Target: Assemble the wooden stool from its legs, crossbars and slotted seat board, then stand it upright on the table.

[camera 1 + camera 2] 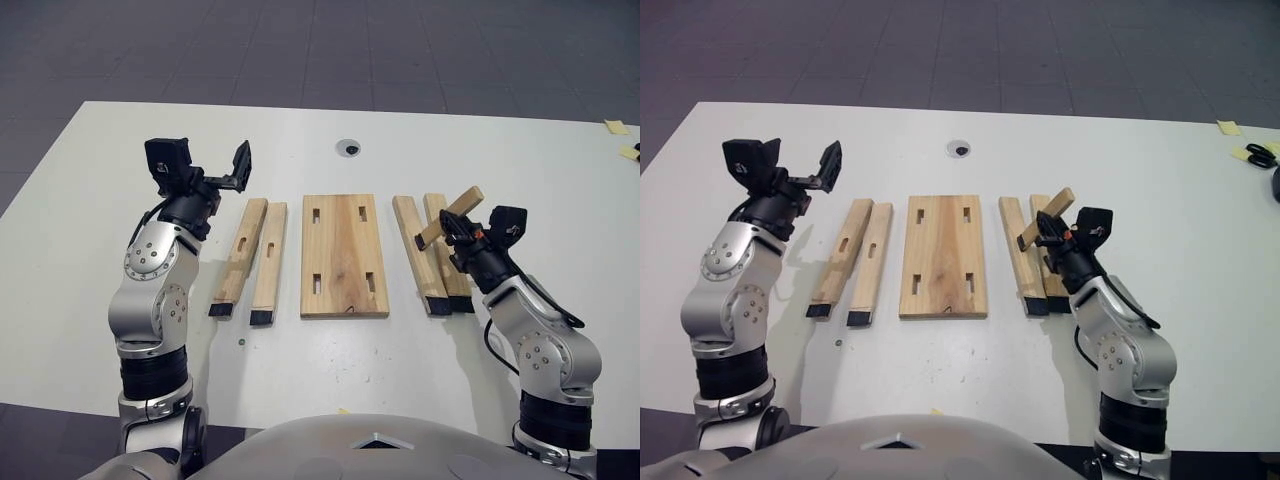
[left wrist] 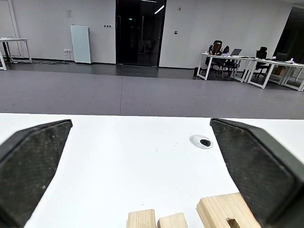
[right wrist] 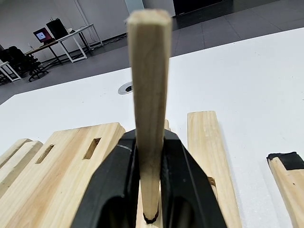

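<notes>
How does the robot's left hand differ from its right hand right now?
The left hand is open and empty; the right hand is shut on a crossbar. The left hand is raised near the far ends of the left legs, while the right hand is over the right legs. Both are black, two-fingered, and above the table.

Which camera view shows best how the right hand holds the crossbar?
The right wrist view: the crossbar is close, clamped between both fingers of the right hand. The eye views show it from above, whole and tilted over the right pair of legs, but the grip is small there.
</notes>
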`<action>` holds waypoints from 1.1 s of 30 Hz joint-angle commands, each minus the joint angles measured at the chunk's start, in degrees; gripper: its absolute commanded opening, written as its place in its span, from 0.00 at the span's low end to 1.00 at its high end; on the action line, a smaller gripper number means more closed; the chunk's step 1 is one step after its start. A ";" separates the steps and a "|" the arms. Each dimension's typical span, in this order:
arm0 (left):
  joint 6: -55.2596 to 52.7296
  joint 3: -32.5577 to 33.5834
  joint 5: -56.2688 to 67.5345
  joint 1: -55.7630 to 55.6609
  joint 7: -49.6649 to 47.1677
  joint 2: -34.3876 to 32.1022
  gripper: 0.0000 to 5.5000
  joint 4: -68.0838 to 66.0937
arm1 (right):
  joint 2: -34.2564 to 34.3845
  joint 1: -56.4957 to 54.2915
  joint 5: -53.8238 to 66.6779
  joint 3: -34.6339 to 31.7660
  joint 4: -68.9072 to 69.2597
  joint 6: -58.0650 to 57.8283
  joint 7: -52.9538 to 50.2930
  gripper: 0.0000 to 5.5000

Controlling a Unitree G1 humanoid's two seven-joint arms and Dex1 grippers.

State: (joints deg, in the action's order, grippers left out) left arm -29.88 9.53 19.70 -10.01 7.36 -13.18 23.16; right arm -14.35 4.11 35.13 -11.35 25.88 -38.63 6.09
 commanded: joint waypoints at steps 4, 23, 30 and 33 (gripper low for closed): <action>0.81 -1.94 -1.78 0.66 1.00 -0.45 0.98 -0.04 | -2.02 -1.46 -7.26 4.87 -5.26 -3.28 -1.98 0.08; 2.69 -4.47 -5.90 2.24 2.39 -1.49 0.98 -0.09 | -0.30 2.13 -6.79 1.98 -11.23 -9.25 -0.31 0.08; 3.63 -5.37 -7.72 1.77 3.24 -2.46 0.98 -1.01 | -6.15 3.22 -15.29 9.07 -10.32 0.74 4.35 0.08; 4.25 -6.00 -8.65 2.31 3.62 -2.49 0.98 -1.07 | -5.58 4.80 -17.87 9.64 -11.66 5.06 4.07 0.08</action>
State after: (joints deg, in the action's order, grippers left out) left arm -26.22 4.24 12.19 -7.87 10.50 -14.91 22.62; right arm -20.12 2.69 20.70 -3.47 20.33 -31.70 10.77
